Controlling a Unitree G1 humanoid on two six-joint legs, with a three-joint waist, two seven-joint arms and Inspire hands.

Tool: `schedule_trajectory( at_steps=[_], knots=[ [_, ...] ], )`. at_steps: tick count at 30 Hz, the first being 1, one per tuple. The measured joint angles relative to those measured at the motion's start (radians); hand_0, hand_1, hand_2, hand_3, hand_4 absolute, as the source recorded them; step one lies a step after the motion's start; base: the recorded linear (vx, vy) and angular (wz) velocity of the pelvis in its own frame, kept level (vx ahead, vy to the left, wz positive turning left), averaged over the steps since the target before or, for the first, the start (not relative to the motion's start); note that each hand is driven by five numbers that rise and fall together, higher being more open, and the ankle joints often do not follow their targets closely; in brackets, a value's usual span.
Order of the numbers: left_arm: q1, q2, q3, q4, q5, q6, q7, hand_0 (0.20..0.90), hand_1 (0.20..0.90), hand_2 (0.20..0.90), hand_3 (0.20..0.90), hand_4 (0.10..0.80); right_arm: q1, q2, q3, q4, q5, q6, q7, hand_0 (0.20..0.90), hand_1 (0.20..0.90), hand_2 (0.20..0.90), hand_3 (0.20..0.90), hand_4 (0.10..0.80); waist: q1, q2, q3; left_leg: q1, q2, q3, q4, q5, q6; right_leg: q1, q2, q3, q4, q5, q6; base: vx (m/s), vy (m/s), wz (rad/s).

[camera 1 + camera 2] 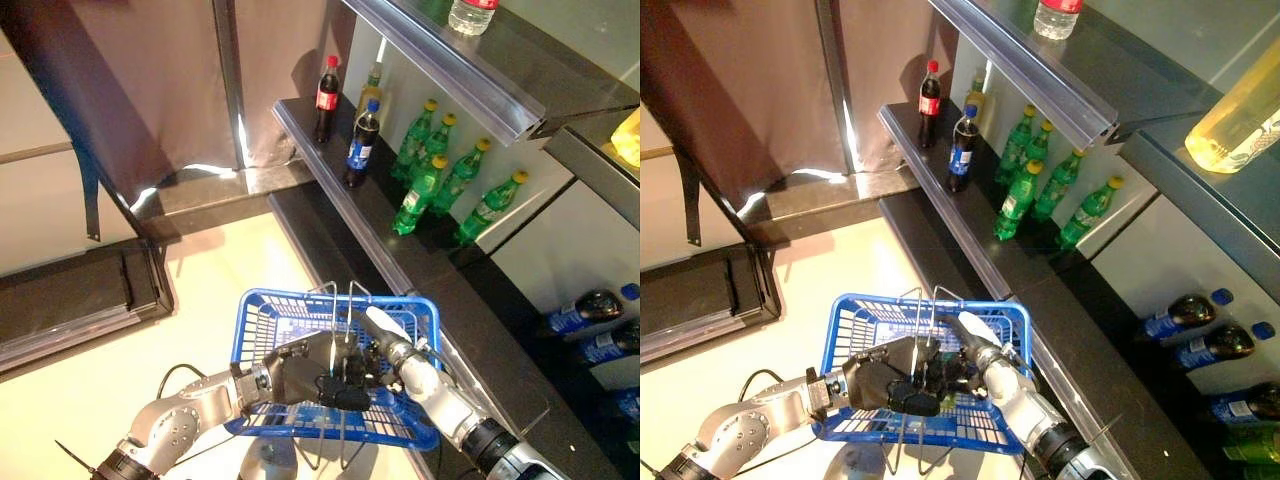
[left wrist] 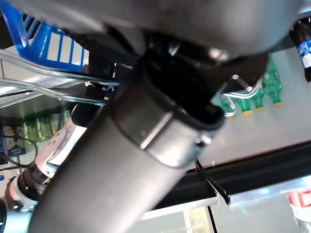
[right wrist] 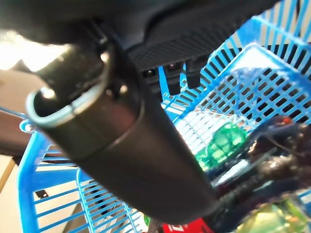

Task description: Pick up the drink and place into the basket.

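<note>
- Print on the labels too small to read; red label on the cola bottle (image 1: 327,98), blue label on the dark bottle (image 1: 361,143) beside it, both upright on the shelf (image 1: 300,130).
- Five green bottles (image 1: 430,180) with yellow caps standing further along the same shelf; more blue-capped bottles standing on a lower shelf at the right edge.
- Blue basket (image 1: 255,325) held low in front of the shelf, wire handles (image 1: 345,300) raised over its middle.
- Left hand (image 1: 300,372) reaching in from the lower left, dark fingers curled round the wire handles at the basket's centre.
- Right hand (image 1: 385,345) coming from the lower right, white-covered thumb up, reaching down inside the basket; cannot tell whether its fingers grip anything.
- Right wrist view alone showing the basket's contents: a green bottle (image 3: 221,143) lying against the blue mesh, with a patch of red label just beside it at the edge.
- Left wrist view mostly filled by the arm, with wire handles, a corner of blue mesh and green bottles behind.
</note>
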Motion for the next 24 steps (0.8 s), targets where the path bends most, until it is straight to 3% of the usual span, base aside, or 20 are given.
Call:
schedule_trajectory(
  at_steps=[10, 24],
  knots=[
    [0.085, -0.036, 0.101, 0.010, 0.003, -0.041, 0.061, 0.300, 0.300, 0.300, 0.200, 0.100, 0.090, -0.023, -0.096, -0.149, 0.041, -0.014, 0.001, 0.900, 0.900, 0.900, 0.900, 0.800, -0.039, 0.005, 0.002, 0.019, 0.006, 0.041, -0.009, -0.003, 0.002, -0.015, -0.007, 0.033, 0.012, 0.000, 0.001, -0.013, 0.013, -0.11],
    [0.173, -0.134, 0.213, 0.104, 0.003, -0.218, 0.149, 0.300, 0.300, 0.300, 0.200, 0.100, 0.219, -0.033, -0.277, -0.350, 0.070, -0.130, -0.023, 0.900, 0.900, 0.900, 0.900, 0.800, -0.158, 0.018, 0.006, 0.040, 0.022, 0.151, -0.011, -0.014, 0.015, -0.104, -0.024, 0.091, 0.092, 0.001, 0.001, -0.004, 0.028, -0.23]
  ],
)
